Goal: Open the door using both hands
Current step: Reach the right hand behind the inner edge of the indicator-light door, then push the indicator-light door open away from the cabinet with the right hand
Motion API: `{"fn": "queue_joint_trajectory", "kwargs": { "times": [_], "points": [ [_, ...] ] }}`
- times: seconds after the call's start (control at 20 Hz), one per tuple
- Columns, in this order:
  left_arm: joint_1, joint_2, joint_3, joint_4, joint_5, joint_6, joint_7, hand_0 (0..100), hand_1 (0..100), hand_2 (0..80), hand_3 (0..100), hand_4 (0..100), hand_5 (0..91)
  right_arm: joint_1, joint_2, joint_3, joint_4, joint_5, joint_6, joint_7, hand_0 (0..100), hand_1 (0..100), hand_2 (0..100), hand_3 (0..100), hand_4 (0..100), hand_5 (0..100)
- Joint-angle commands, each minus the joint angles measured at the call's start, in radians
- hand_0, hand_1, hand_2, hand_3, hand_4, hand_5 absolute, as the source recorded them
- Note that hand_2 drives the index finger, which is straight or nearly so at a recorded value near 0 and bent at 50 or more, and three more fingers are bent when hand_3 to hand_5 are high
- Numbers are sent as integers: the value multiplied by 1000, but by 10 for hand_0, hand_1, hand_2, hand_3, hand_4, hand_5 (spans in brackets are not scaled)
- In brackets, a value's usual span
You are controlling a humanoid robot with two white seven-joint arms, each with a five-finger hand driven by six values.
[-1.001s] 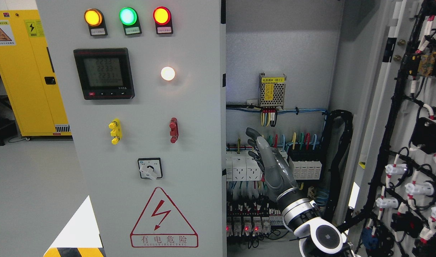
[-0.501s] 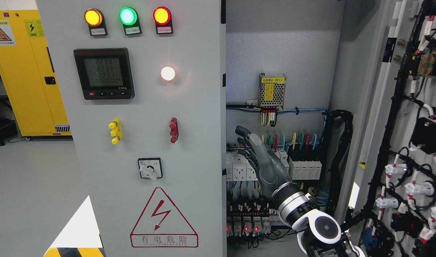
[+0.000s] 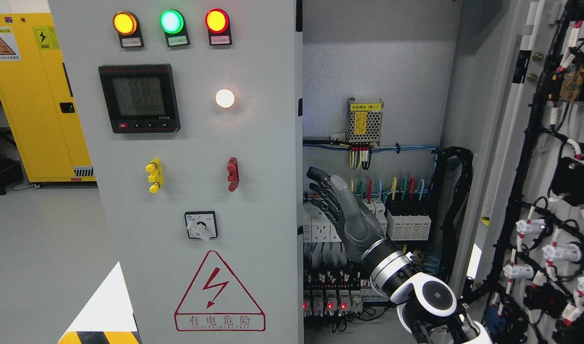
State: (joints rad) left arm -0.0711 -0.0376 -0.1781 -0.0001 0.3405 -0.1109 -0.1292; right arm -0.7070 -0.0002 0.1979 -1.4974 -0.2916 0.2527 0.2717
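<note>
Centre-right of frame: right robot hand (image 3: 342,210), fingers extended and apart, holding nothing, raised inside open cabinet bay before breaker row (image 3: 320,224), near right edge of closed grey door (image 3: 201,191). Left half of frame: that door, carrying three lit lamps (image 3: 171,22), meter display (image 3: 139,98), rotary switch (image 3: 201,225), warning triangle. Far right: swung-open door (image 3: 550,191) with wiring. Upper left: yellow cabinet (image 3: 31,95) on grey floor.

Yellow cabinet (image 3: 38,95) stands at far left on grey floor (image 3: 43,248); hazard labels on its front.
</note>
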Motion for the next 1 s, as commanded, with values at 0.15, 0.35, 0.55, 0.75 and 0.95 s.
{"fn": "queue_joint_trajectory", "kwargs": {
  "times": [0.15, 0.35, 0.55, 0.75, 0.95],
  "points": [
    [1, 1, 0, 9, 0, 0, 2, 0, 0, 0, 0, 0, 0, -29, 42, -31, 45, -38, 14, 64, 220, 10, 0, 0, 0, 0],
    [1, 1, 0, 9, 0, 0, 2, 0, 0, 0, 0, 0, 0, -46, 62, -34, 48, -38, 33, 69, 222, 11, 0, 0, 0, 0],
    [1, 1, 0, 9, 0, 0, 2, 0, 0, 0, 0, 0, 0, -52, 63, -35, 51, -38, 34, 70, 221, 11, 0, 0, 0, 0],
    [1, -1, 0, 9, 0, 0, 2, 0, 0, 0, 0, 0, 0, -54, 63, -54, 55, -43, 33, 73, 221, 11, 0, 0, 0, 0],
    [1, 1, 0, 9, 0, 0, 2, 0, 0, 0, 0, 0, 0, -55, 62, -64, 68, -77, 43, 150, 221, 11, 0, 0, 0, 0]
  ]
}}
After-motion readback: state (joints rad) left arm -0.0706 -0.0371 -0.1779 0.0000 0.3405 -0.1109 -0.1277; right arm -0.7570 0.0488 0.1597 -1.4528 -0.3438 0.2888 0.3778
